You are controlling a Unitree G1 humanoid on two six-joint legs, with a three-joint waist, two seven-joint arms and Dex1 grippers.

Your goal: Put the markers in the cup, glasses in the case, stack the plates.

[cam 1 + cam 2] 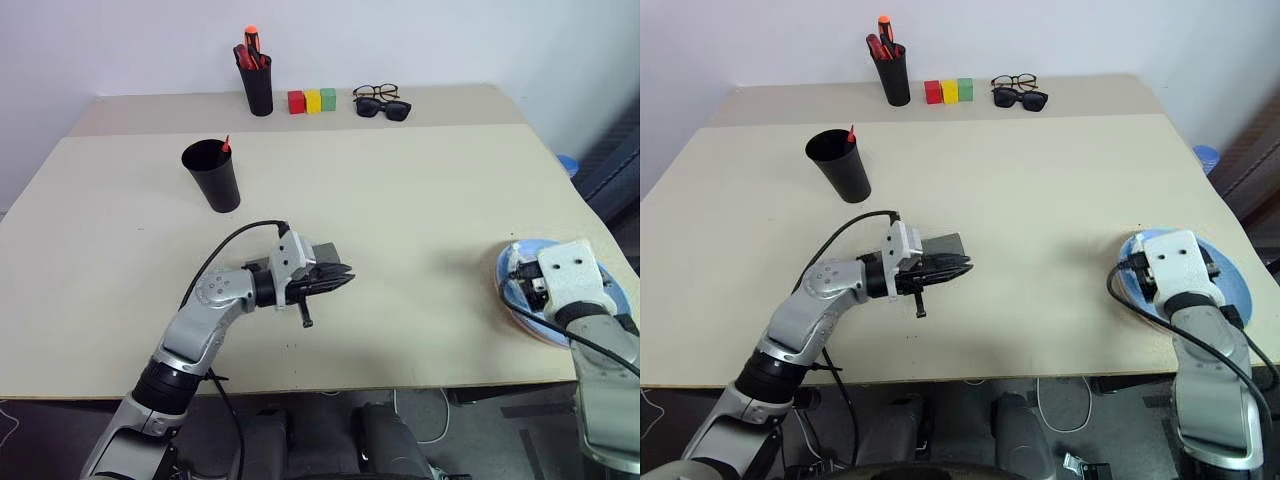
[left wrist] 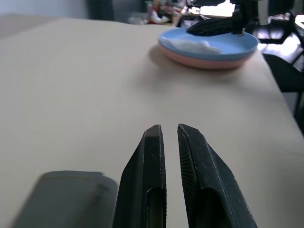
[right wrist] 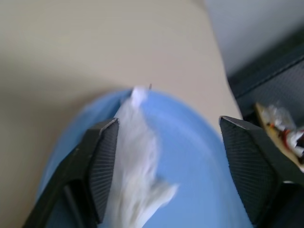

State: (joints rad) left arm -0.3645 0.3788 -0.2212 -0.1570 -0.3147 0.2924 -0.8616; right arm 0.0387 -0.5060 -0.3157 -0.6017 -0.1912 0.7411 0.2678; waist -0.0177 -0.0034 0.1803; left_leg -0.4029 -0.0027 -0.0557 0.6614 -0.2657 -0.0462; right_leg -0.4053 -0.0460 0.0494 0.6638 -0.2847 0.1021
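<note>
Where stacked, round glossy plates (image 2: 209, 50) — blue over pink.

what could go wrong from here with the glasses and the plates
1. The wire glasses lie touching the sunglasses at the far edge; a grab there might take the wrong pair.
2. The stacked plates sit near the table's right edge, with the right gripper open just above; a nudge could push them off.

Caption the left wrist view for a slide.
Left hand, nearly shut and empty, beside the grey case, facing the light blue plate stacked on the pink plate.
</note>
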